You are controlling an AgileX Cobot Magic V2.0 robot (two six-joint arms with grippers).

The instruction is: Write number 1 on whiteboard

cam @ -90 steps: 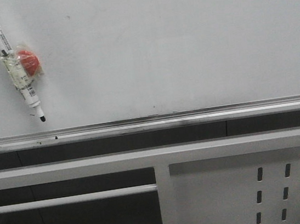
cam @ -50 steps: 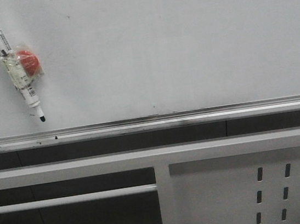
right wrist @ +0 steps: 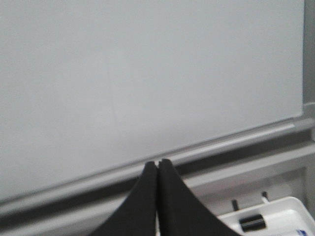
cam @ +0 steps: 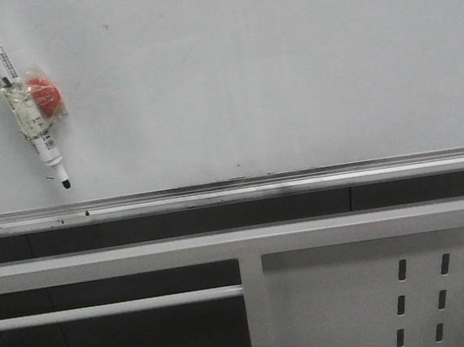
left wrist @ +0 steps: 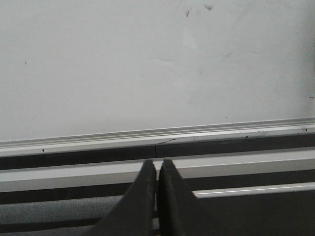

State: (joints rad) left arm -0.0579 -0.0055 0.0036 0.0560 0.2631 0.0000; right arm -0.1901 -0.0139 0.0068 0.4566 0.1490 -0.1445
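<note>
Most of the front view is the whiteboard (cam: 270, 74), with no number stroke on it. Below it sits the white frame (cam: 342, 296) with slotted holes. A marker (cam: 19, 99) hangs tilted at upper left, beside a red magnet (cam: 44, 94). Left gripper (left wrist: 157, 169) and right gripper (right wrist: 157, 167) each show fingertips pressed together, holding nothing.

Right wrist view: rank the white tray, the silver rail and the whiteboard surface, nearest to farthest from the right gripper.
From the right gripper:
1. Silver rail, just beyond the shut fingertips.
2. White tray, off to one side.
3. Whiteboard surface, spreading away past the rail.
</note>
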